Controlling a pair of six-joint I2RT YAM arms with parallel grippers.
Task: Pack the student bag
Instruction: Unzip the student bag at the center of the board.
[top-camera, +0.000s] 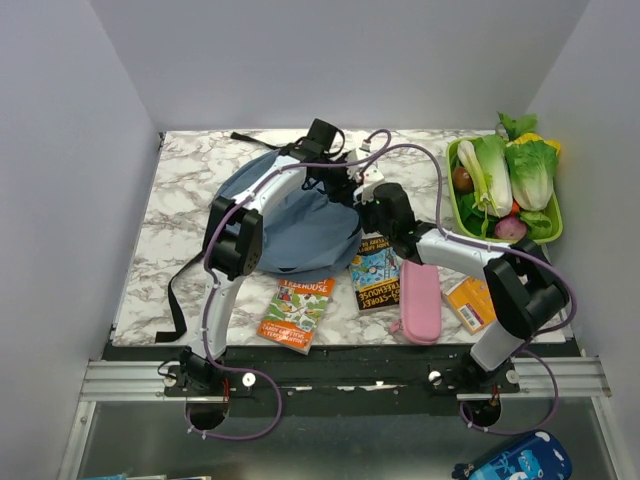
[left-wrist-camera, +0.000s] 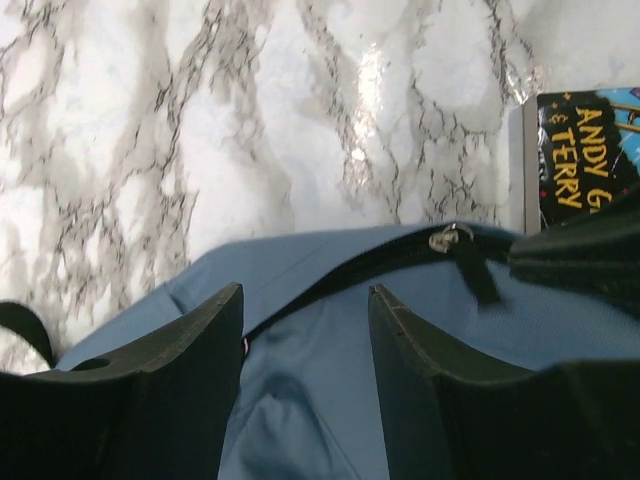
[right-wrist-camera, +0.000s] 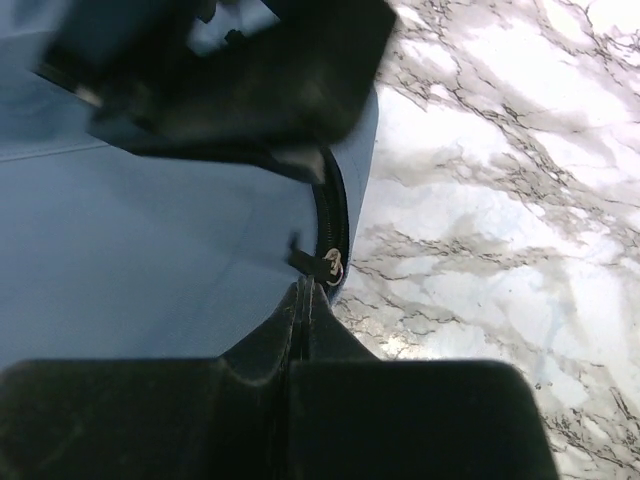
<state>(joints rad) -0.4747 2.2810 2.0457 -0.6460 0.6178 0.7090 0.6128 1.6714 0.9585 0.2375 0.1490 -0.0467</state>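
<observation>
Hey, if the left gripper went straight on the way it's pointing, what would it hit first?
Most likely the student bag: the left gripper, open, points at the blue fabric, with the black zipper line crossing just ahead. Depth is unclear, but the bag lies before the marble table.

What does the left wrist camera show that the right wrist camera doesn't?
Only the left wrist view shows a book cover with the words Andy and Terry, and the left end effector with its fingers apart above the student bag. Both views show the right end effector with fingers pressed shut, tips right by the zipper pull. Both show the blue bag, that zipper pull and the marble table.
</observation>
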